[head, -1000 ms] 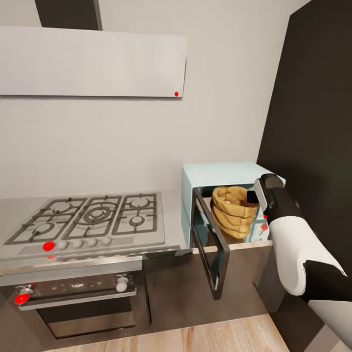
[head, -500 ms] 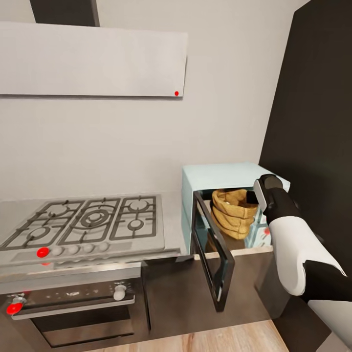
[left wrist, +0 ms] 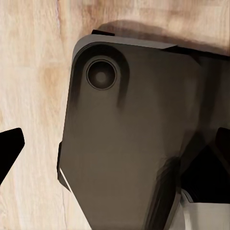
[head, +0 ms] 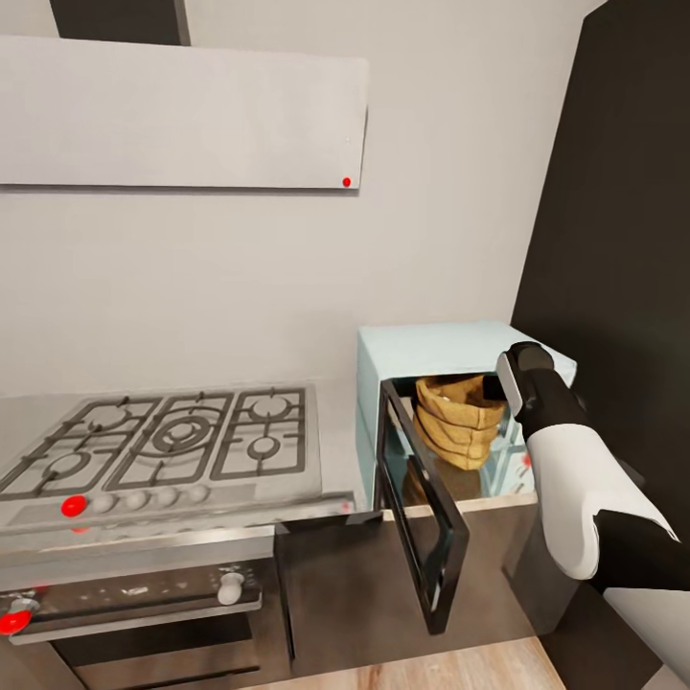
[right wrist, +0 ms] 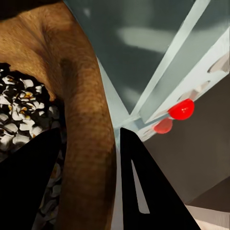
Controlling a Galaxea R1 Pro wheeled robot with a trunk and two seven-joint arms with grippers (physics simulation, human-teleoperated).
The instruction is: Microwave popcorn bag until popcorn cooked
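Our right gripper (head: 500, 386) holds the popcorn bag (head: 460, 420) inside the open microwave (head: 422, 345).

The bag stands upright in the microwave's cavity, its open mouth up. In the right wrist view the two dark fingers (right wrist: 143, 191) straddle the bag's thick brown rim (right wrist: 84, 124), one inside over the popcorn (right wrist: 19, 110), one outside, closed on the rim. So the bag lies directly ahead of the right gripper, nearer to our right arm. The microwave's black glass door (head: 422, 517) hangs open toward us. Our left gripper is open and empty. Against the earlier pictures, the whole head view has shifted slightly; the bag sits deeper.
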